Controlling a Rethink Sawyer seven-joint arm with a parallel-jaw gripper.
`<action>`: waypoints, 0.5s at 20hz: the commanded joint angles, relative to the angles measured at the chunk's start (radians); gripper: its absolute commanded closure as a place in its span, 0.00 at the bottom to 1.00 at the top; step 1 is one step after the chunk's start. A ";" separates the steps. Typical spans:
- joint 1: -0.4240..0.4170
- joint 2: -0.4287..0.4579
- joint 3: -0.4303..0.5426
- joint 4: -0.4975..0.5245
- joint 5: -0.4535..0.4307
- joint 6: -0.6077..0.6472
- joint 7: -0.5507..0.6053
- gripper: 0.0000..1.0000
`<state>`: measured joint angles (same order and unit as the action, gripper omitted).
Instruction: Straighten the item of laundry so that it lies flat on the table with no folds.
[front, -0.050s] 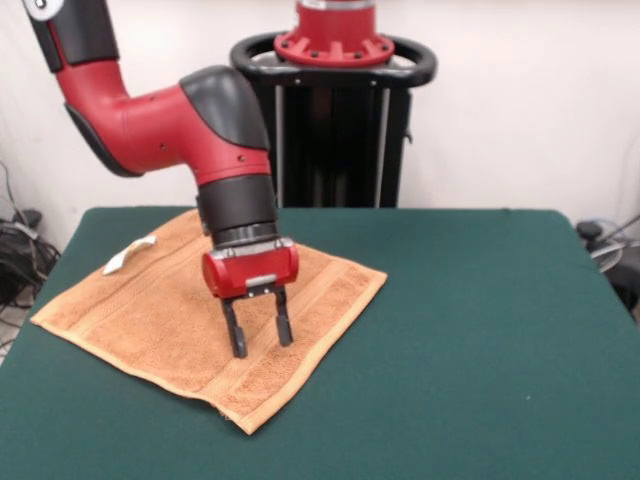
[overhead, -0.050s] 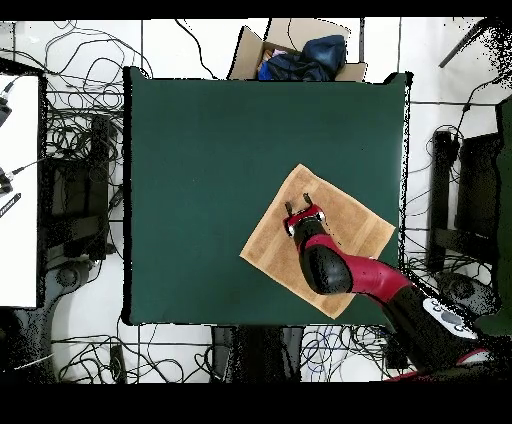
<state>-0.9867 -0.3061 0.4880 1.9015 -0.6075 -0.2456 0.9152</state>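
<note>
An orange-tan terry towel (front, -0.050s: 150, 320) lies spread on the dark green table (front, -0.050s: 470, 330), in the left half of the front view. Its woven border bands show along the edges and a small white tag (front, -0.050s: 128, 254) lies midway along its far left edge. It looks flat, with no fold showing. In the overhead view the towel (overhead, -0.050s: 272, 248) sits as a diamond near the table's (overhead, -0.050s: 210, 170) lower right. My gripper (front, -0.050s: 259, 335) hangs over the towel's near right part, open, with its fingertips just above the cloth and nothing between them. From overhead the gripper (overhead, -0.050s: 298, 206) points toward the towel's upper corner.
The table's front edge runs well away from the towel's nearest corner (front, -0.050s: 245, 425). A cardboard box with dark cloth (overhead, -0.050s: 300, 52) stands beyond the table's top edge in the overhead view. Cables lie on the floor around the table.
</note>
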 joint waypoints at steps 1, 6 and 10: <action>0.070 0.048 0.009 -0.113 0.035 -0.027 0.234 0.00; 0.071 0.025 0.019 -0.121 0.041 -0.055 0.242 0.00; 0.056 0.015 0.026 -0.117 0.020 -0.043 0.230 0.00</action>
<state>-0.9537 -0.3032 0.4879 1.8932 -0.6075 -0.2628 0.9152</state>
